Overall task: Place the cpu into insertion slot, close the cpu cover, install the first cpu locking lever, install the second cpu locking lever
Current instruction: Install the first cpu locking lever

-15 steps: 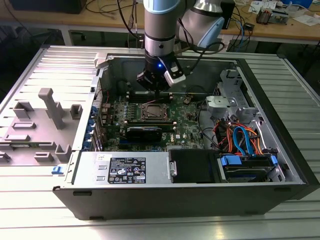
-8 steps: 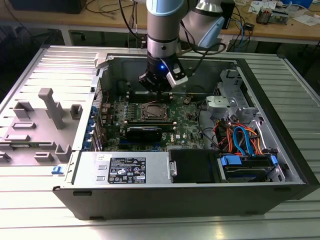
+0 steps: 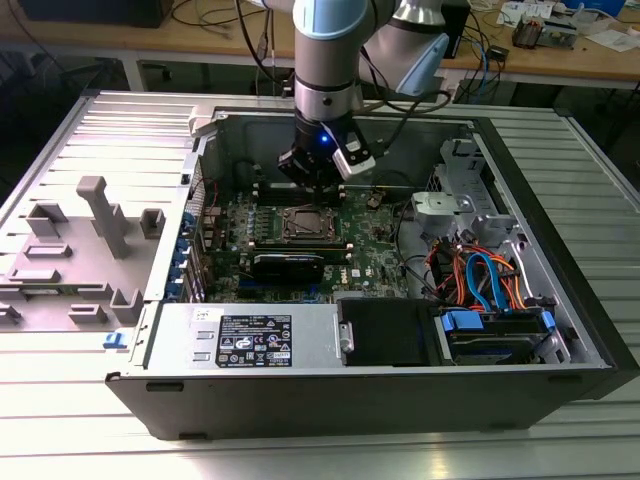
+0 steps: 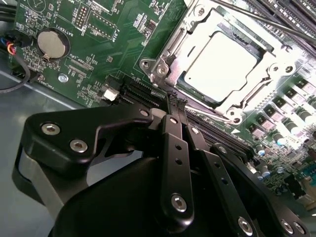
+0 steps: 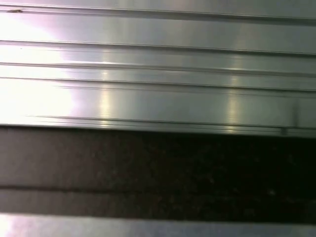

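Up close, the second wrist view showed the cpu (image 4: 222,61) seated in the insertion slot (image 4: 163,69) under the cpu cover (image 4: 269,54), gripper (image 4: 177,106) fingers pressed together just beside it; the exterior view showed the gripper (image 3: 312,183) above the motherboard (image 3: 375,250).

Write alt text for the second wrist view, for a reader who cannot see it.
The cpu, pale silver-grey, sits in the insertion slot on the green motherboard, with the silver cpu cover framing it. The black gripper fills the foreground, its fingertips together and holding nothing beside the slot's corner. A round coin battery sits on the board off to one side.
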